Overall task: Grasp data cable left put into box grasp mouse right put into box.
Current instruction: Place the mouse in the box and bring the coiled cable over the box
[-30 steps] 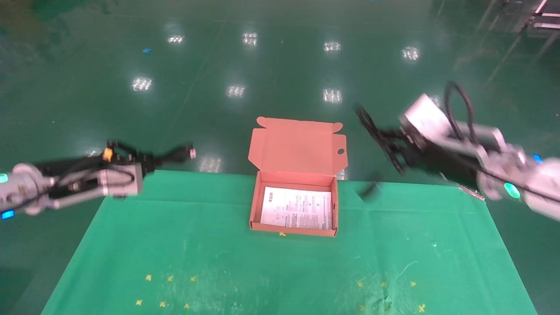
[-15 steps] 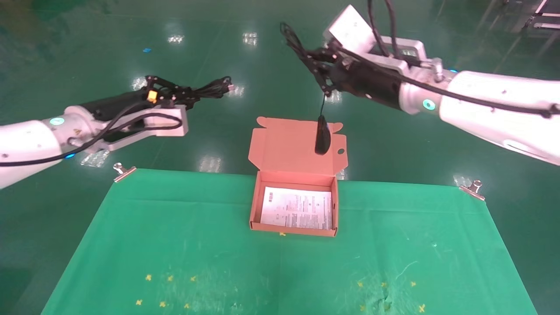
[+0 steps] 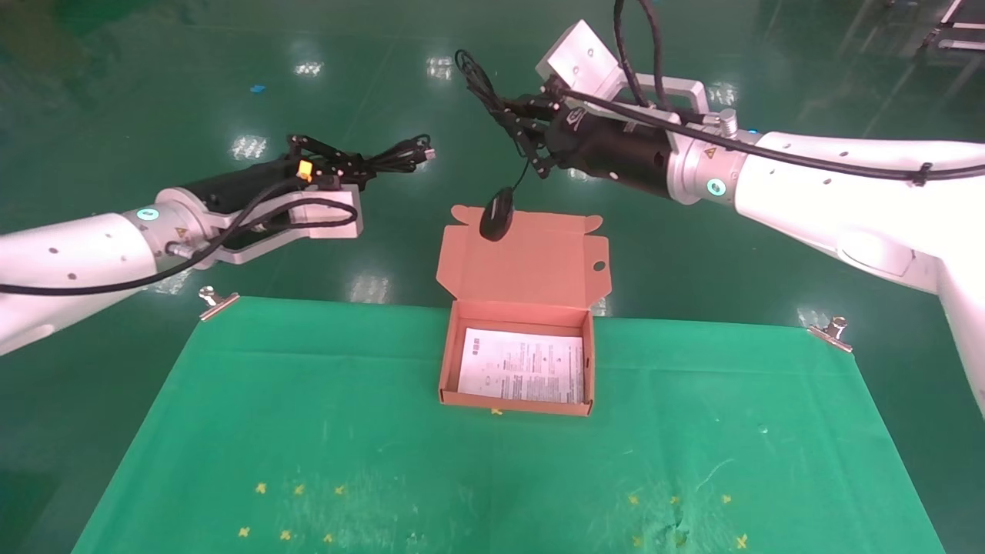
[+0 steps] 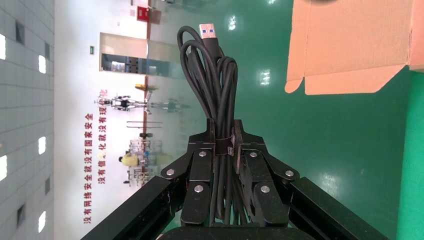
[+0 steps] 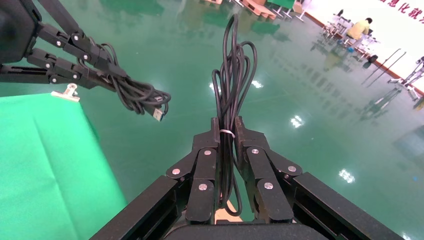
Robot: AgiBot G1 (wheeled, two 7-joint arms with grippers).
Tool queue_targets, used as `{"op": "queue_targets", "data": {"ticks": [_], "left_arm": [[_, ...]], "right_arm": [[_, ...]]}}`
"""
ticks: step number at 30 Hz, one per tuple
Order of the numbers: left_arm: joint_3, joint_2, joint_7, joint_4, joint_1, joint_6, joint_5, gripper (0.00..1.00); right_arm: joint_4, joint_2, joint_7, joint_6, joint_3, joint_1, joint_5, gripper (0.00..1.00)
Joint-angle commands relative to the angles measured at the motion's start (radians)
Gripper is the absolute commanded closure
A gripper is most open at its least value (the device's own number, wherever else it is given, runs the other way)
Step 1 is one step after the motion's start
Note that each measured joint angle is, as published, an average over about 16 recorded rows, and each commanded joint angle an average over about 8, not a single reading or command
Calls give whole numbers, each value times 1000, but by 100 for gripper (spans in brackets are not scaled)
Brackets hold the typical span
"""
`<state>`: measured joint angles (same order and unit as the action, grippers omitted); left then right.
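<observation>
In the head view you see the box [image 3: 517, 362] in the middle of the frame, standing open on the green cloth [image 3: 308, 431]. Its lid [image 3: 523, 258] stands up at the far side, and a white leaflet [image 3: 522, 365] lies flat on its bottom.

Your left gripper [image 3: 346, 163] is in the upper left part of the frame, in the air above the floor and well apart from the box. Its jaws are closed tight on the cable [image 3: 392, 156], which is a folded black bundle. The bundle sticks out past the fingertips toward the centre, with a silver plug at its end. In the left wrist view the bundle [image 4: 212, 100] passes straight between the two fingers [image 4: 200, 170], and the plug points away from the camera.

Your right gripper [image 3: 531, 142] is in the upper middle of the frame, higher than the lid. Its jaws are closed on the coiled cord [image 3: 477, 77] of the mouse [image 3: 496, 215], not on the mouse body. The mouse hangs free below on a thin piece of cord, in front of the upper left corner of the lid. In the right wrist view you see the cord loops [image 5: 232, 75] pinched between the fingers [image 5: 202, 172], and the left gripper [image 5: 107, 67] with its cable [image 5: 142, 97] farther off in the upper left.

Two metal clips [image 3: 218, 300] hold the far corners of the cloth.
</observation>
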<state>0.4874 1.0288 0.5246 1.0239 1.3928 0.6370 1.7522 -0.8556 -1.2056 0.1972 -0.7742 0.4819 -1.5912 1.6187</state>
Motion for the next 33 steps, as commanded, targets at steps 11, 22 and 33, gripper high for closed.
{"op": "queue_targets", "data": {"ticks": [11, 22, 33], "left_arm": [[10, -26, -27, 18, -36, 9, 26, 100], [15, -99, -100, 60, -104, 3, 100, 100], [18, -118, -204, 117, -124, 1, 185, 100]], "right_arm": [[83, -30, -66, 0, -5, 30, -34, 100], [136, -53, -93, -13, -8, 89, -67, 100], [263, -117, -133, 45, -29, 164, -122, 100]]}}
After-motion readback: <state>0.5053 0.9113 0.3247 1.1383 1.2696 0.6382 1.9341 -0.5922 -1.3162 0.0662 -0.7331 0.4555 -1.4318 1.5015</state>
